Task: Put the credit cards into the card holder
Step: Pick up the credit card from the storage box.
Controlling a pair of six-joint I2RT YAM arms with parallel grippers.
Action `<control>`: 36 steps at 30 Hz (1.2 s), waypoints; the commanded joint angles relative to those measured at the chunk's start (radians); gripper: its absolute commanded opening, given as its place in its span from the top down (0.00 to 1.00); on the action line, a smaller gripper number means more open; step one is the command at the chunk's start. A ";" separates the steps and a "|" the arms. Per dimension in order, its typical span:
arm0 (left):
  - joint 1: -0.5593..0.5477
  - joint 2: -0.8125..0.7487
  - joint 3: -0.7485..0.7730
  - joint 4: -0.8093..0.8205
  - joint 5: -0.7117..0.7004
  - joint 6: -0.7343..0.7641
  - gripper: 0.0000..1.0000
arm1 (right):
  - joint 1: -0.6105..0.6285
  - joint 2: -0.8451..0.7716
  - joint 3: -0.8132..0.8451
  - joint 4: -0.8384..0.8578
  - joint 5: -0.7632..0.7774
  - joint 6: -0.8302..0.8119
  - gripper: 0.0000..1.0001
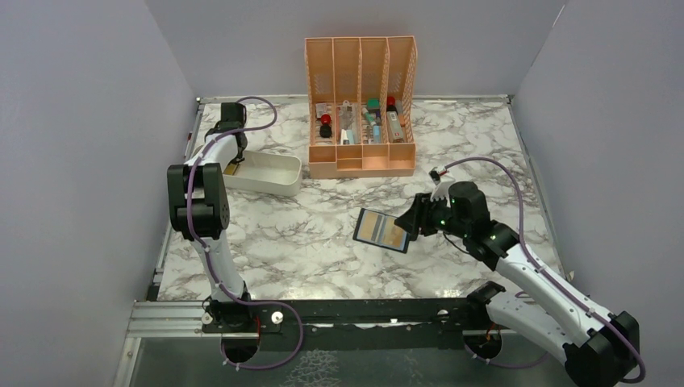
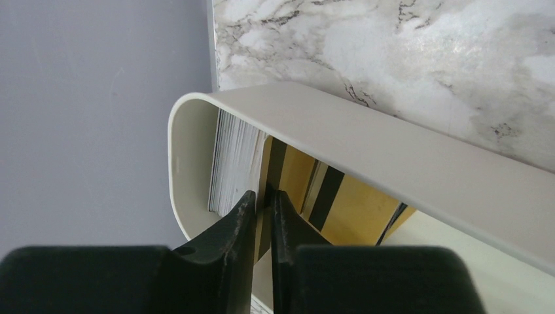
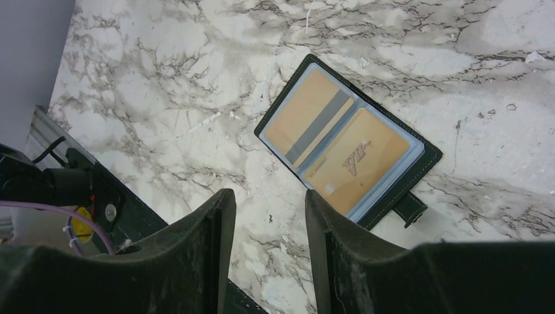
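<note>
Gold card (image 2: 266, 173) clamped in the left gripper (image 2: 264, 197) inside the white tray (image 2: 366, 140); right gripper (image 3: 269, 196) spread apart, card holder (image 3: 347, 140) just ahead.

A robotics lab cell: plain grey walls (image 1: 81, 121) close beside the left end effector (image 2: 263, 208) box in a marble-patterned table (image 1: 323, 242); cabled arms (image 1: 532, 274) bolt to a metal rail (image 1: 363, 311).

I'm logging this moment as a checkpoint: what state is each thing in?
card holder: open, flat on the table, two cards pocketed.
left hand: shut on a credit card standing in the white tray.
right hand: open, empty, near the card holder.
orange organiser: upright, slots holding small items.
</note>
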 commanded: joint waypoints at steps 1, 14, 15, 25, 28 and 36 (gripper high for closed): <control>0.003 -0.075 0.040 -0.070 0.028 -0.046 0.95 | 0.002 -0.024 0.014 -0.023 0.017 -0.010 0.51; -0.001 -0.253 0.003 -0.204 0.304 -0.236 1.00 | 0.002 -0.058 0.029 -0.044 -0.022 0.014 0.51; -0.001 -0.279 0.002 -0.202 0.318 -0.252 1.00 | 0.002 -0.062 0.030 -0.045 -0.030 0.020 0.51; -0.002 -0.540 -0.033 -0.161 0.805 -0.444 1.00 | 0.002 -0.081 0.016 0.000 -0.153 0.143 0.51; -0.001 -0.626 -0.082 -0.067 1.032 -0.537 1.00 | 0.002 -0.089 0.011 0.065 -0.214 0.202 0.51; -0.023 -0.778 -0.438 0.649 1.509 -1.144 1.00 | 0.001 -0.033 0.022 0.297 -0.257 0.350 0.50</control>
